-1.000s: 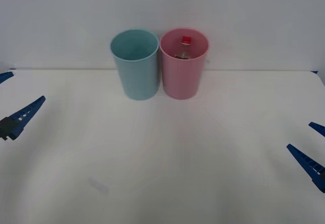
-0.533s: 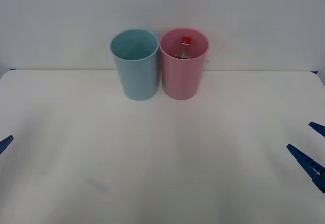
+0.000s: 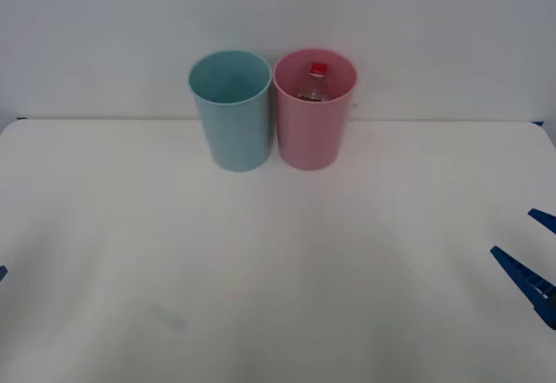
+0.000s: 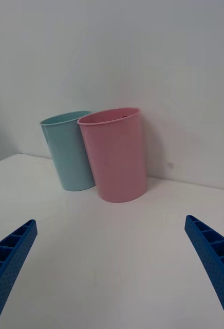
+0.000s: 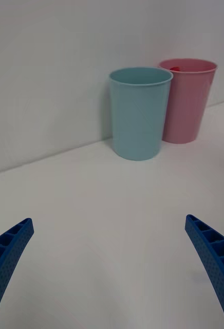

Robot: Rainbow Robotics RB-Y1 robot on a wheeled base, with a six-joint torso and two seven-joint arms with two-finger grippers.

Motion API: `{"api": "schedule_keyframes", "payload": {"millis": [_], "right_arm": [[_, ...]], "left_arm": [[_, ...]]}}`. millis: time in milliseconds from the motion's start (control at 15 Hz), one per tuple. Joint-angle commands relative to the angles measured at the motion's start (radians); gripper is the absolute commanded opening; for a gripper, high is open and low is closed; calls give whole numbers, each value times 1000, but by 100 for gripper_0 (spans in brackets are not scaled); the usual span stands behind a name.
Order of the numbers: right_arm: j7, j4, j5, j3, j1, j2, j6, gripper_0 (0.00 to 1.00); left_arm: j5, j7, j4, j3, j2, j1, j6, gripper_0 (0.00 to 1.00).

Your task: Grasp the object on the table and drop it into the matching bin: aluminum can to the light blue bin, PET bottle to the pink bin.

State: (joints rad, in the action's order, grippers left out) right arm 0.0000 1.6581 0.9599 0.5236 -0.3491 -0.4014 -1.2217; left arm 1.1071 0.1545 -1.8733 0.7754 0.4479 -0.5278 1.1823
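Upper centre of the front view, the bottle (image 3: pixel 316 82) stands inside the pink bin (image 3: pixel 314 127) beside the blue bin (image 3: pixel 233 122), job done I judge, so my left gripper (image 5: pixel 109 272) and right gripper (image 4: pixel 112 270) hang spread, empty, well above the table (image 3: pixel 278 253).

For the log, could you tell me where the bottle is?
The bottle stands inside the pink bin, at the table's far edge, right of the blue bin.

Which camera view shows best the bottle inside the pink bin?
The front view: it looks down into the pink bin, so the PET bottle shows its red cap and shoulders. The left wrist view shows a red sliver at the rim. In the right wrist view the bin's wall hides it.
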Motion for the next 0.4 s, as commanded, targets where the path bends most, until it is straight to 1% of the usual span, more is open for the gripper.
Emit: {"api": "schedule_keyframes", "payload": {"millis": [67, 400], "right_arm": [[0, 0, 0, 0, 0, 0, 0, 100], [0, 0, 0, 0, 0, 0, 0, 100]], "left_arm": [[-21, -1, 0, -1, 0, -20, -12, 100], [-41, -1, 0, -4, 0, -35, -29, 100]]}}
